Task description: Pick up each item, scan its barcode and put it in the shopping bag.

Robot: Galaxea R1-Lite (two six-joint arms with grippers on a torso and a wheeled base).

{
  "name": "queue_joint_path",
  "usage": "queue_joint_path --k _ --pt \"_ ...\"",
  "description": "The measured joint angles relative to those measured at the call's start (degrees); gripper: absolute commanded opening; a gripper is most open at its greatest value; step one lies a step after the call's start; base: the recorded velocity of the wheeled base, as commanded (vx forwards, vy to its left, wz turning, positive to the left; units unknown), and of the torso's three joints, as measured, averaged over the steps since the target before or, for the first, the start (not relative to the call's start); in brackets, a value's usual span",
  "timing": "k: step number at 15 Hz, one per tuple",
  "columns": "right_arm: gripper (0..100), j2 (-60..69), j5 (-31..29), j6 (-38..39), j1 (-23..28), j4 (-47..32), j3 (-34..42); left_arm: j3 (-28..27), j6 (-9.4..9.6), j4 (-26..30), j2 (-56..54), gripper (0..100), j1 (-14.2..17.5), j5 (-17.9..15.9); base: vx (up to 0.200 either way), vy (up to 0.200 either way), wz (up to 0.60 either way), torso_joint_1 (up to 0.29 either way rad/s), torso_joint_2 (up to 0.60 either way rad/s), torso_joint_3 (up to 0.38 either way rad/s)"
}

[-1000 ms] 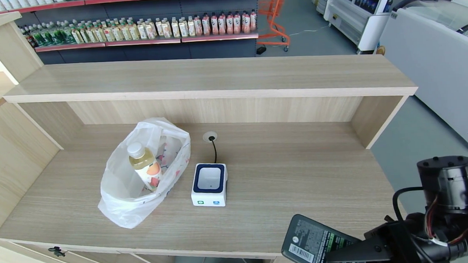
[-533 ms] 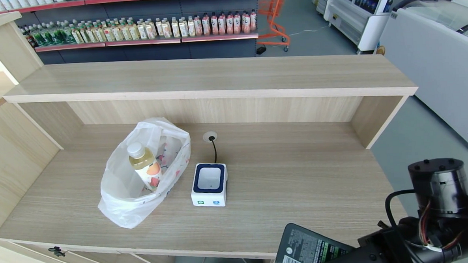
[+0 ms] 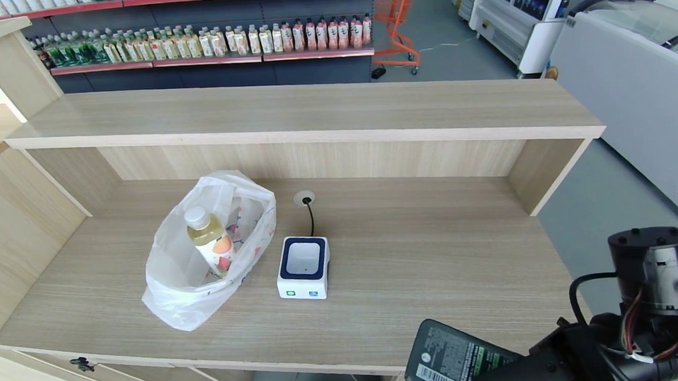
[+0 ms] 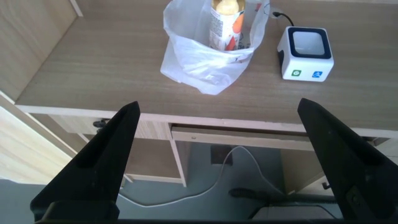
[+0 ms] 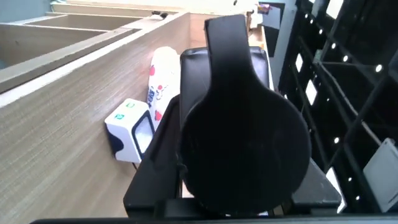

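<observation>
Gripping dark packet [image 3: 446,352] by surface's [image 3: 433,255] near edge, R gripper [image 3: 496,372] clamped on it; L gripper [image 4: 219,107] spread apart.

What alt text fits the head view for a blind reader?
The right gripper holds a dark barcoded packet by the near edge of the wooden counter. On it, a white shopping bag holding a bottle sits beside a scanner.
</observation>
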State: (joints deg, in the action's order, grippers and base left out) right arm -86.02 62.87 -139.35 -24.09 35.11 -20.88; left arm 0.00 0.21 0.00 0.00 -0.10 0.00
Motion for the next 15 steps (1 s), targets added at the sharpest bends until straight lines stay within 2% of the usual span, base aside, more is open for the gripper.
queue_joint_path --k 2,3,4,6,8,12,15 --pt "0 2.17 -0.57 13.75 3.72 -0.20 0.35 0.00 0.01 0.00 0.00 100 0.00 0.00 0.000 0.000 0.00 0.000 0.00 0.000" --pt "0 3.17 -2.51 22.26 7.20 -0.29 0.49 0.00 0.00 0.00 0.00 100 0.00 0.02 0.000 0.000 0.00 0.000 0.00 0.000" --pt "0 4.21 -6.11 29.92 10.73 -0.35 0.60 0.00 0.00 0.00 0.00 100 0.00 0.00 0.000 0.000 0.00 0.000 0.00 0.000" --pt "0 7.88 -19.24 47.12 17.65 -0.33 0.71 0.00 0.01 0.00 0.00 100 0.00 0.00 0.000 0.000 0.00 0.000 0.00 0.000" --pt "0 11.50 -28.40 65.06 20.70 -0.35 0.77 0.00 0.00 0.00 0.00 100 0.00 0.00 0.000 0.000 0.00 0.000 0.00 0.000" --pt "0 13.19 -41.87 108.45 19.91 -0.65 -1.60 0.00 0.00 0.00 0.00 100 0.00 0.02 0.000 0.000 0.00 0.000 0.00 0.000" --pt "0 9.92 -47.57 143.62 14.45 -0.68 -7.73 0.00 0.00 0.00 0.00 100 0.00 0.00 0.000 0.000 0.00 0.000 0.00 0.000"
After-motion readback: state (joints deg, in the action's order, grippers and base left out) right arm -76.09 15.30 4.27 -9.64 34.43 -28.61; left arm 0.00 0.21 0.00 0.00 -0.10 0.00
